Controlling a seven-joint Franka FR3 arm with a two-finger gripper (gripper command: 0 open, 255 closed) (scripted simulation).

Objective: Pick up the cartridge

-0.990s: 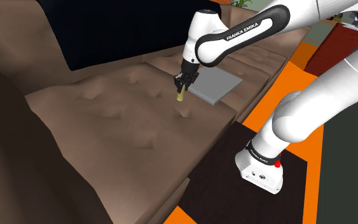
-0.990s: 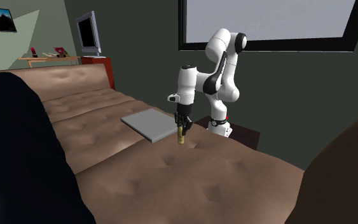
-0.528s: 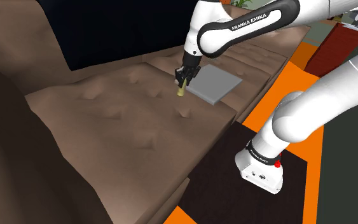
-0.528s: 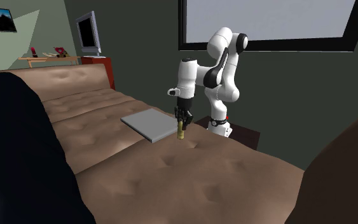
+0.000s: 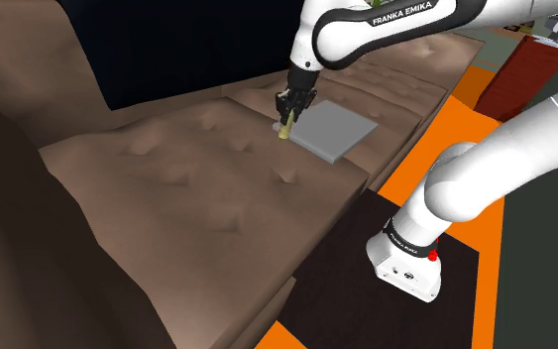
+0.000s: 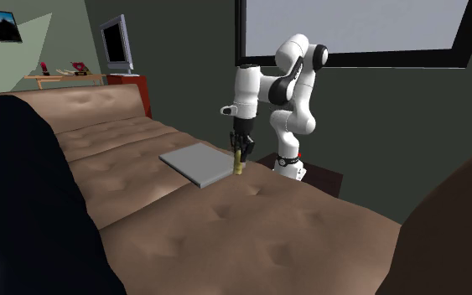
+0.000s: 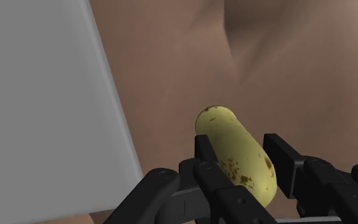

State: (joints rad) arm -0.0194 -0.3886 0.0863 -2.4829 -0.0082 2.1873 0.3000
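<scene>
The cartridge (image 7: 238, 153) is a small yellowish, brass-coloured cylinder with brown specks. It hangs upright in the air above the brown couch seat (image 5: 197, 188), its tip pointing down. My black gripper (image 7: 241, 167) is shut on the cartridge, one finger on each side of its upper part. In the shoulder view the gripper (image 5: 287, 117) holds the cartridge (image 5: 284, 129) just beside the left corner of a flat grey slab (image 5: 334, 131). From the second exterior view the cartridge (image 6: 238, 166) hangs below the gripper (image 6: 239, 155), well off the cushion.
The grey slab (image 6: 197, 163) lies flat on the couch seat (image 6: 251, 226) beside the gripper. A tall couch back (image 5: 29, 69) rises behind. My stand (image 5: 405, 258) sits on a dark mat over an orange floor (image 5: 435, 149). A red cabinet (image 5: 524, 69) stands beyond.
The arm has risen steadily, lifting the cartridge higher above the couch seat and slightly toward the grey slab. The grip stayed shut.
</scene>
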